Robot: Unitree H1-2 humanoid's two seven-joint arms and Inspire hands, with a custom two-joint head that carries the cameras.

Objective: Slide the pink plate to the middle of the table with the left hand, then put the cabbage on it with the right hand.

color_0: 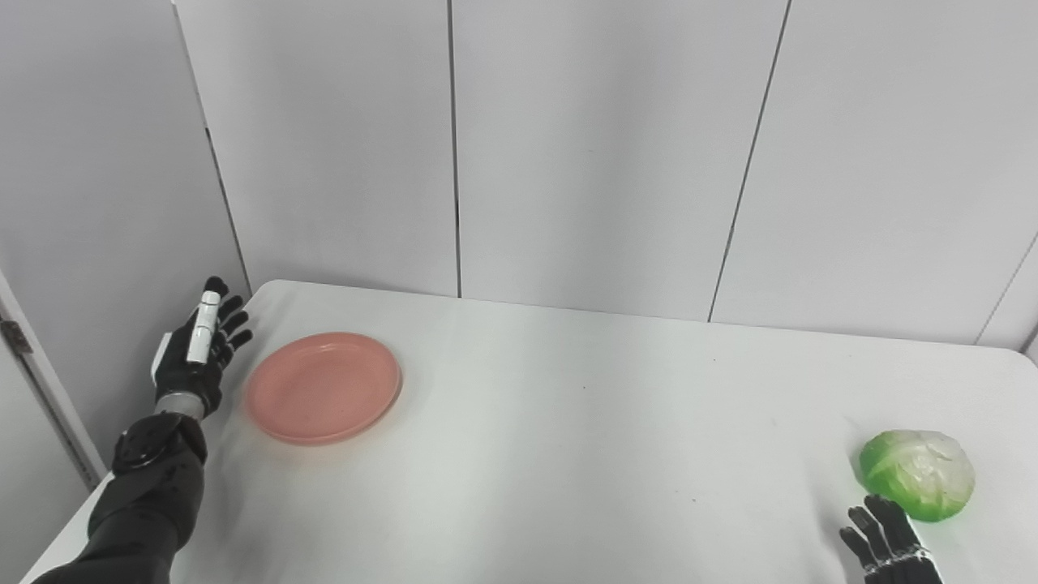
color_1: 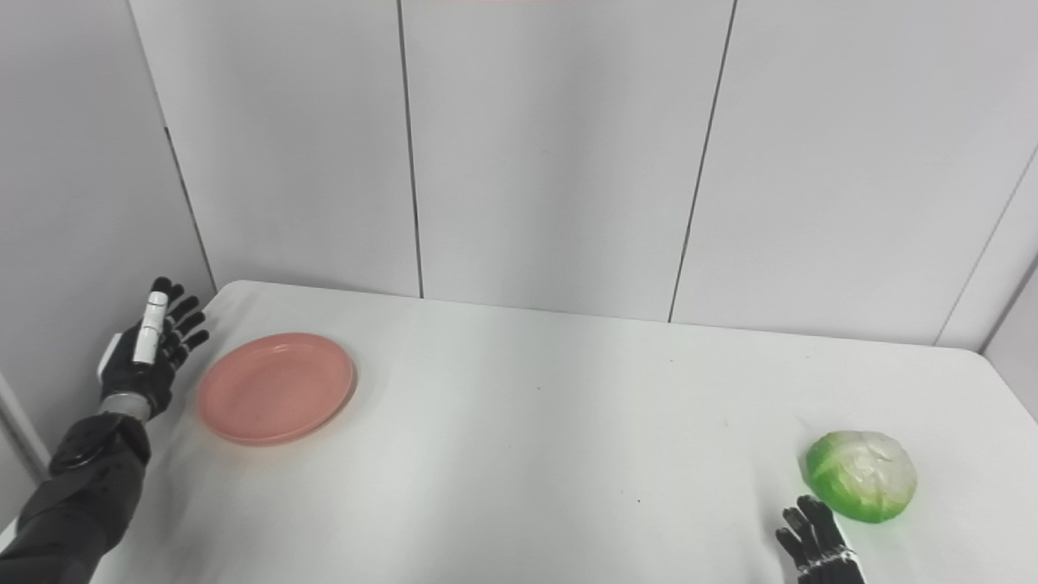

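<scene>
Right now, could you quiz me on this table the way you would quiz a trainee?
1. True or false: the cabbage already sits on the pink plate.
2. Which hand is nearer the plate: A) left hand, B) right hand?
3. Fill in: both hands hold ____.

Key: 1. False; it lies on the table, far to the plate's right. 2. A; it is beside the plate's left rim, fingers apart. 3. Nothing.

bright, even light from above, soft faint shadows under the plate (color_0: 323,388) and cabbage (color_0: 918,473), white table (color_0: 568,438) slightly washed out, focus sharp.
</scene>
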